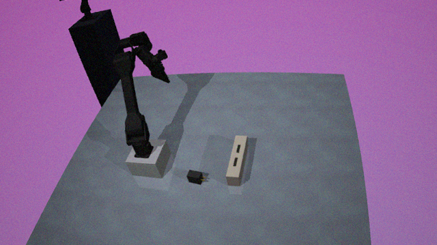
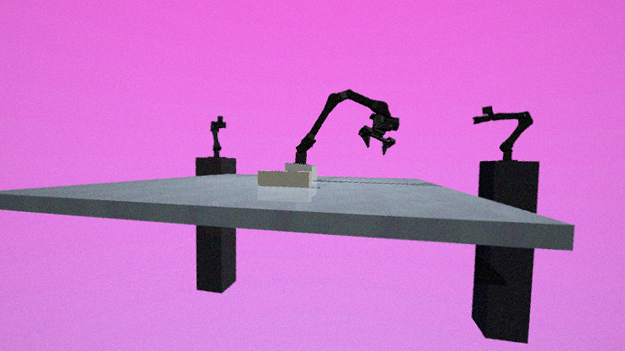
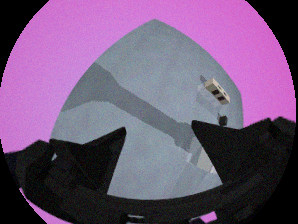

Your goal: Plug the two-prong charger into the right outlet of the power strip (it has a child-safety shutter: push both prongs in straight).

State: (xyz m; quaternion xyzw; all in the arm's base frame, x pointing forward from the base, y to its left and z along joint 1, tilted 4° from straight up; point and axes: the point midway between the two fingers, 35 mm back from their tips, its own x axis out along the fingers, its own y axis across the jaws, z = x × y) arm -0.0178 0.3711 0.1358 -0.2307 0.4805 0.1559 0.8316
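Observation:
The small black charger (image 1: 194,177) (image 3: 223,120) lies on the table, its brass prongs toward the power strip in the top view. The beige power strip (image 1: 233,171) (image 2: 283,179) (image 3: 213,85) has two dark outlets on its top face. The charger lies between the strip and the arm's base, apart from both. In the exterior view I cannot make out the charger. My gripper (image 2: 376,149) (image 3: 158,127) is open and empty, high above the table, toward the back in the top view, far from charger and strip. In the wrist view both lie beyond the right finger.
The arm stands on a pale block (image 1: 144,169) (image 2: 312,172) left of the charger. The grey table (image 1: 296,205) (image 2: 363,216) ends behind the gripper in the top view. Black pedestals (image 2: 501,192) (image 1: 97,50) with other arms stand outside the table.

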